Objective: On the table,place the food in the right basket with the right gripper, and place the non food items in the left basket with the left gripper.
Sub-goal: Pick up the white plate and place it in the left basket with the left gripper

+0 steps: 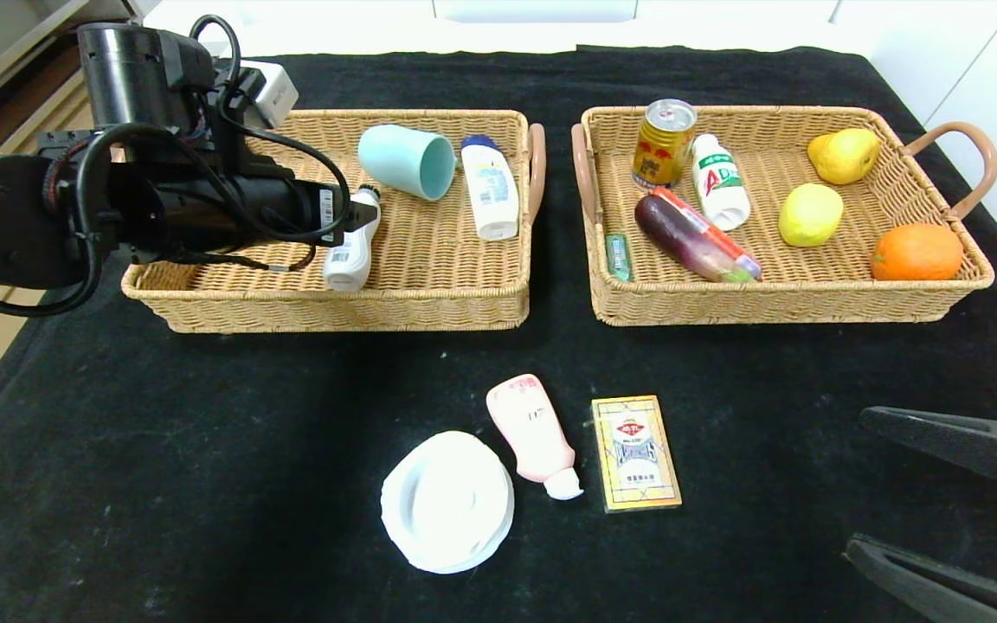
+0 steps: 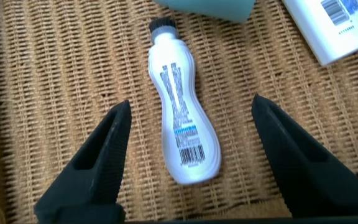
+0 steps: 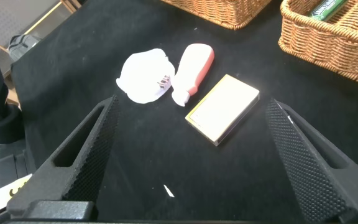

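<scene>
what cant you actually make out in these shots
- Left gripper: in the head view the arm hides its fingers; only the wrist view shows them open over the white bottle.
- Teal cup: cut off by the left wrist view's edge.
- Card box: print too small to read.
- Green pack: contents unreadable, too small.
- Right gripper: partly cut off by the head view's edge.

Glossy black cylindrical left arm [image 1: 118, 199] looped with black cables, white barcode sticker, matte black textured wedge-shaped fingers [image 3: 303, 168].
</scene>
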